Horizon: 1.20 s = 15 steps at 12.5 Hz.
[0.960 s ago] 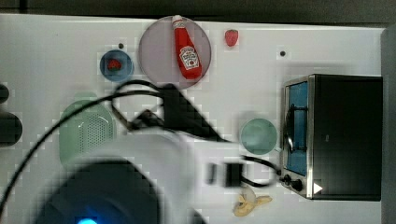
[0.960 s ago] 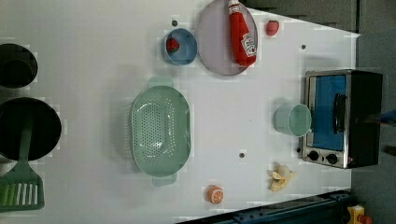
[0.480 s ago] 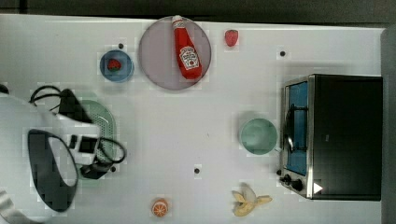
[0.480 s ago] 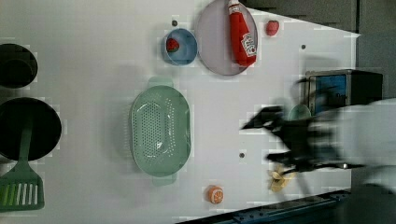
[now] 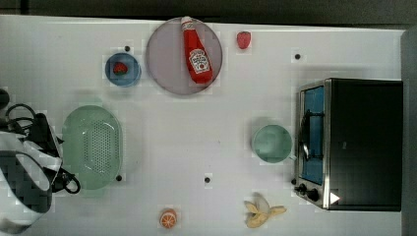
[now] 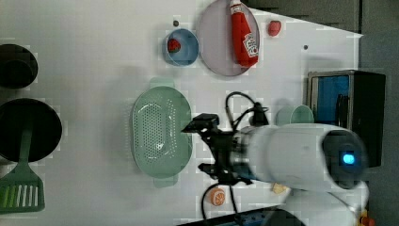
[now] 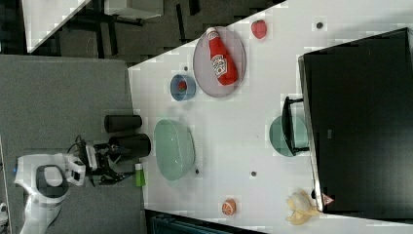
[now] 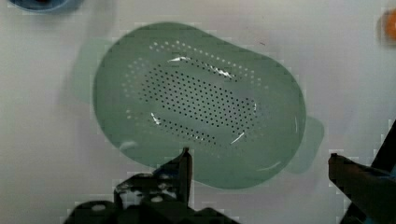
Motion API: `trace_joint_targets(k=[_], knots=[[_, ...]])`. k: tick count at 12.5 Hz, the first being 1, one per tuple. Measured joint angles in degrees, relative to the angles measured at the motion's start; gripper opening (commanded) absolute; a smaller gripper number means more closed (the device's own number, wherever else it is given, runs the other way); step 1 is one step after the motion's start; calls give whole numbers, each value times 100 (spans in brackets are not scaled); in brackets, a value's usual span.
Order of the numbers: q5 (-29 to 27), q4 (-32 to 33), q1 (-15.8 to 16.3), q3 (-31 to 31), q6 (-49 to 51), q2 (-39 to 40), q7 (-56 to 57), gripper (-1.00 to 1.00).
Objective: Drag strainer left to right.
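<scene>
Open-jawed, my gripper (image 6: 202, 146) has swung across from the left view's right and now hangs by the strainer (image 6: 161, 135), left of centre in that frame and unmoved. Gripping its rim looks next.

Wide bare table (image 5: 187, 142) in the top view between the strainer (image 5: 92, 147) and the teal bowl (image 5: 272, 143), broken only by two small dark dots. Blocked at the top view's right end by the toaster oven (image 5: 354, 142), with the teal bowl just beside its door. Hemmed along the far edge by the plate (image 5: 167, 69) bearing the ketchup bottle (image 5: 196, 51), the blue bowl (image 5: 123, 70) and a loose strawberry (image 5: 244, 40). Narrowed along the near edge by the orange (image 5: 168, 218) and banana (image 5: 260, 213). Open jaws of the gripper (image 8: 259, 163) above the strainer's rim, not touching.
</scene>
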State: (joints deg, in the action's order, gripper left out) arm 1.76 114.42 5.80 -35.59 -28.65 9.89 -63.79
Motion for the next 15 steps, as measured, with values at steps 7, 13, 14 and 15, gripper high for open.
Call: trace_joint_targets(k=[7, 13, 14, 15], knots=[[709, 453, 2, 506, -2434, 1954, -1158, 100], [751, 711, 211, 1381, -2627, 2354, -1522, 100], [802, 755, 208, 1353, -2652, 2304, -1550, 100], [739, 800, 204, 1309, -2778, 2254, -1578, 100]])
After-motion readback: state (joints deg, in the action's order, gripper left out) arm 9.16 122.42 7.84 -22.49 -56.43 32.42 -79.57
